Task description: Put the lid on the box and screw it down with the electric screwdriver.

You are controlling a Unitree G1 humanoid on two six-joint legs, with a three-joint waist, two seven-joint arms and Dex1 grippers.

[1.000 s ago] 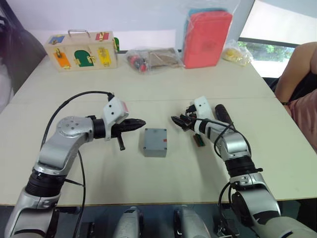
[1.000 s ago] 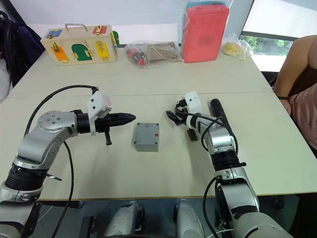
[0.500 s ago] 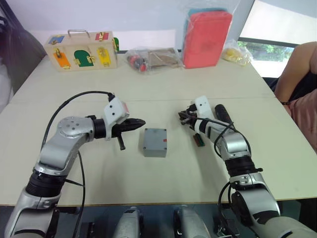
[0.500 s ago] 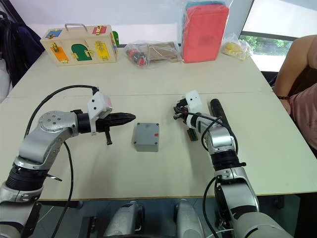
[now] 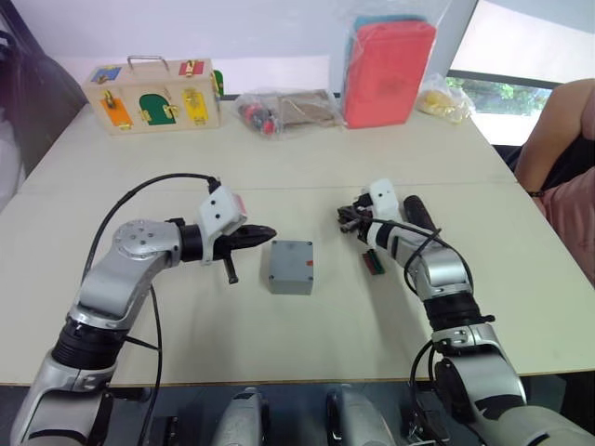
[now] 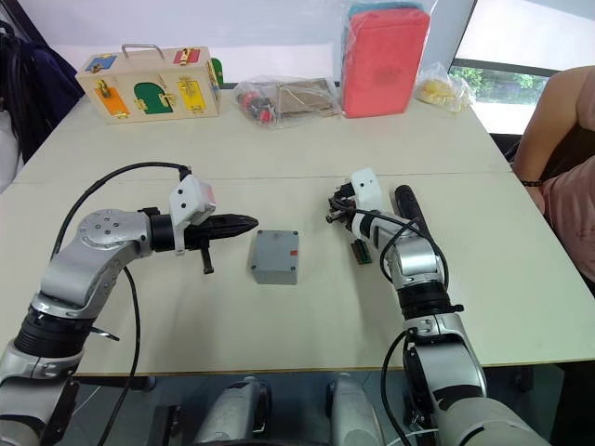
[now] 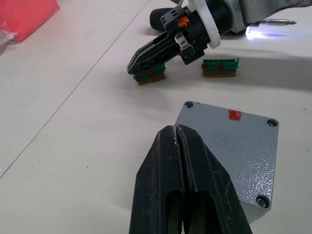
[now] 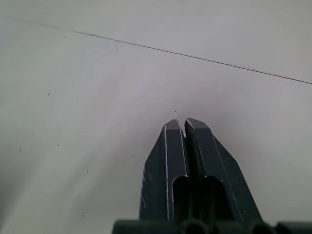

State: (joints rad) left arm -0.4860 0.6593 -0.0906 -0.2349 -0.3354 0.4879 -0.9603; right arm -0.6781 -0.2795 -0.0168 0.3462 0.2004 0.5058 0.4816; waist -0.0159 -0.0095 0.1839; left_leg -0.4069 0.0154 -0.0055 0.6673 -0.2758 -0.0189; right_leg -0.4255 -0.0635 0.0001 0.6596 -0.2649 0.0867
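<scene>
The grey box (image 5: 290,283) stands mid-table with the lid (image 7: 229,139) lying flat on it; screws show in the lid's corners and a red mark near one edge. My left gripper (image 5: 268,229) is shut and empty, its tip just left of the box. My right gripper (image 5: 346,219) is also shut, with nothing between its fingers, hovering low to the right of the box beside a green-brown connector piece (image 7: 151,76). The black electric screwdriver (image 5: 418,216) lies on the table behind my right forearm, its tip light (image 7: 253,33) glowing.
Another connector piece (image 5: 374,263) lies right of the box. At the far edge stand a wooden latch box (image 5: 153,96), a plastic bag of parts (image 5: 284,111), a red pouch (image 5: 389,72) and a yellow bag (image 5: 444,100). A person (image 5: 567,167) sits at the right.
My right gripper has gone from open to shut and drawn back slightly to the right. The left gripper has edged a little lower.
</scene>
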